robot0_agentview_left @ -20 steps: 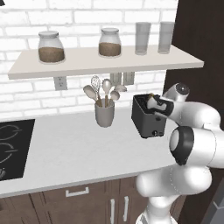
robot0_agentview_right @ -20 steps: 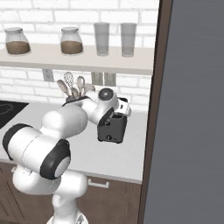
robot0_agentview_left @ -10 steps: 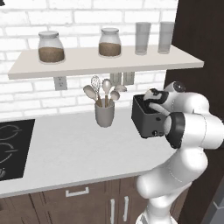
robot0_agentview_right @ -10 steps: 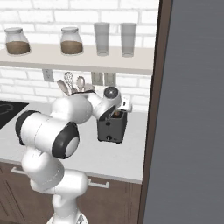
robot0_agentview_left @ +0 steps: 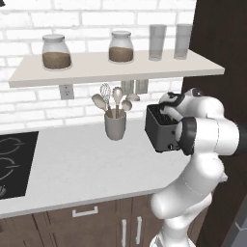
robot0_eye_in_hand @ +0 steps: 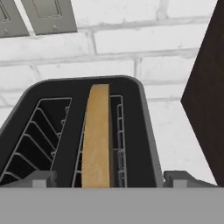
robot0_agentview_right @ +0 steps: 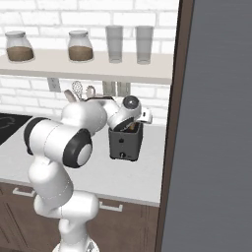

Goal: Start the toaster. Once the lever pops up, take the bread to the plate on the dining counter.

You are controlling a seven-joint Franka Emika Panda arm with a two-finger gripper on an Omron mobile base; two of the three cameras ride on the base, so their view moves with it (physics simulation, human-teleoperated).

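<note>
White worktop [robot0_agentview_left: 87,164]; toaster [robot0_eye_in_hand: 144,131] unlabelled, bread [robot0_eye_in_hand: 97,135] in slot; jaws spread.

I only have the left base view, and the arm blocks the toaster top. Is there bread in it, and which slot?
Observer: Yes. In the hand view one bread slice stands on edge in the right-hand slot of the toaster; the slot to its left holds just wire racks.
Operator: Where are the fingers?
Observer: The gripper is open, its tips straddling the bread slot at the near end, not touching the slice.
Operator: Anything close on the far side?
Observer: The right base view shows a tall dark panel just right of the toaster, with a strip of counter between them.
</note>
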